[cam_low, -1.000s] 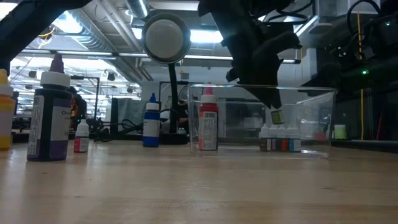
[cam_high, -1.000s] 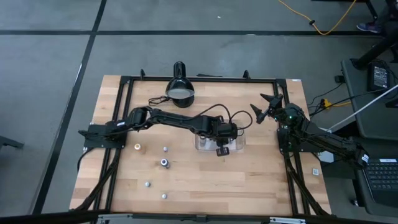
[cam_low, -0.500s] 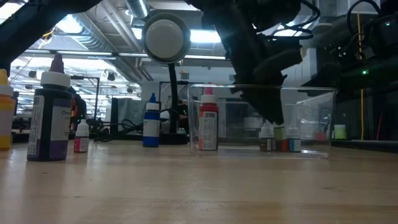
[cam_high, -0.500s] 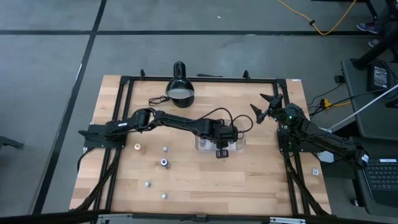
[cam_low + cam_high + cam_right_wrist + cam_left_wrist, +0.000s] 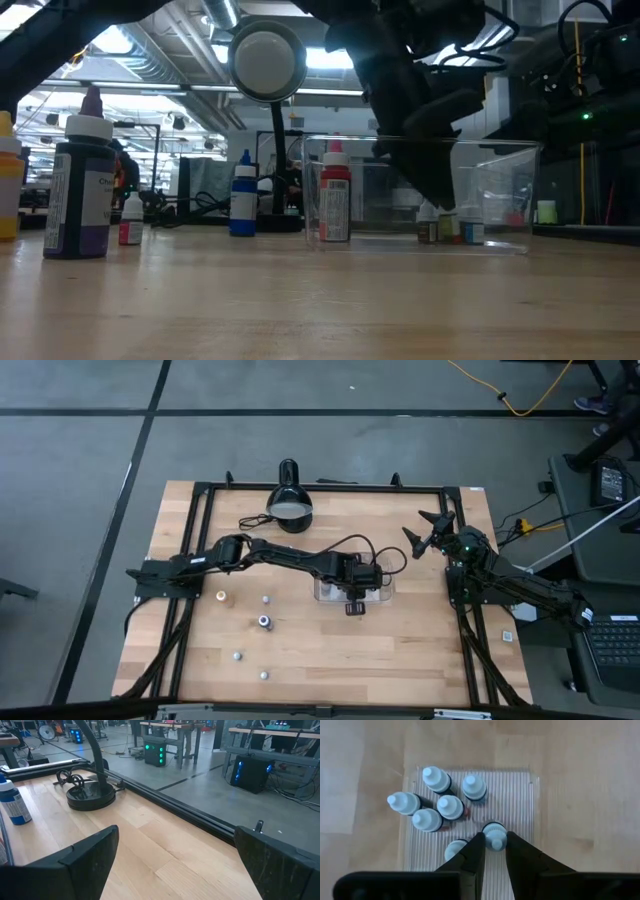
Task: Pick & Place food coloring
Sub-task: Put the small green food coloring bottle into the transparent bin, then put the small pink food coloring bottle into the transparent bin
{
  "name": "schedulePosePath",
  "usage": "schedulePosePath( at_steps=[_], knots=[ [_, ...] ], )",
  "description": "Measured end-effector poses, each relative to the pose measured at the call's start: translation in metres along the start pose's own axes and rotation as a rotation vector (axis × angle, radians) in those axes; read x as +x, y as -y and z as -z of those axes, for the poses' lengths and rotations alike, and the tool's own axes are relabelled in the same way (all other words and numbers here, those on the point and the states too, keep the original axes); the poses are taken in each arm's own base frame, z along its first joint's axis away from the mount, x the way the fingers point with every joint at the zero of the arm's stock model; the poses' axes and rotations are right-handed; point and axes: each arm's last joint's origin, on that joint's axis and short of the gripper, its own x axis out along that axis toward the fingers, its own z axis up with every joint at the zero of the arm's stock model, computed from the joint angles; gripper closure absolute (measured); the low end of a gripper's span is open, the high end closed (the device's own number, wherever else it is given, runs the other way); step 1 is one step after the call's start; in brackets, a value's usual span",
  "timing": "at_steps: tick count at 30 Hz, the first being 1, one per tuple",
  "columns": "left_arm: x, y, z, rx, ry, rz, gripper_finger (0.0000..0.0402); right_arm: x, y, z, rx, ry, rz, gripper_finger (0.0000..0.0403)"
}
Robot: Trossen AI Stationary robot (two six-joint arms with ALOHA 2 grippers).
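A clear plastic tray point(image 5: 380, 596) near the table's middle holds several small white-capped food coloring bottles point(image 5: 440, 805), standing upright on its ribbed floor. My left gripper point(image 5: 494, 845) reaches down into the tray point(image 5: 500, 190) and is shut on one more small bottle point(image 5: 494, 834), right of the group. In the low view this bottle point(image 5: 446, 224) is down among the others point(image 5: 470, 230). My right gripper point(image 5: 428, 532) waits open at the table's far right point(image 5: 180, 865), touching nothing. My left gripper pinches the small bottle between its two fingers point(image 5: 475, 847), just under its white cap point(image 5: 494, 831). The fingers come from above, slanting down into the tray. The bottle stands upright, low inside the tray; whether its base touches the floor I cannot tell.
Loose bottles stand on the wood left of the tray point(image 5: 264, 622), point(image 5: 221, 597), point(image 5: 237, 656); in the low view a large dark one point(image 5: 85, 190), a blue one point(image 5: 243, 195) and a red one point(image 5: 335, 195). A black dome lamp point(image 5: 290, 502) stands at the far edge.
My left gripper has gone down into the tray, still shut on the small bottle. The bottle hung above the other bottles' caps a second ago and is now level with them.
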Motion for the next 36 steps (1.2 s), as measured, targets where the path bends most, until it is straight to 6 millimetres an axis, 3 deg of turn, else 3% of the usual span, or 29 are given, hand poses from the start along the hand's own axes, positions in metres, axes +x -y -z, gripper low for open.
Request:
schedulePosePath(
  at_steps=[21, 30, 36],
  knots=[
    [-0.002, 0.000, 0.000, -0.031, 0.002, -0.003, 0.0272, 0.000, 0.000, 0.000, -0.001, 0.000, 0.000, 0.0008],
    [-0.024, 0.002, -0.009, -0.053, 0.073, -0.027, 0.0200, 0.000, 0.000, 0.000, 0.000, 0.000, 0.000, 0.0008],
    [-0.056, 0.005, -0.019, -0.060, 0.155, -0.024, 0.0135, 0.000, 0.000, 0.000, -0.002, 0.001, 0.000, 0.0008]
  ],
)
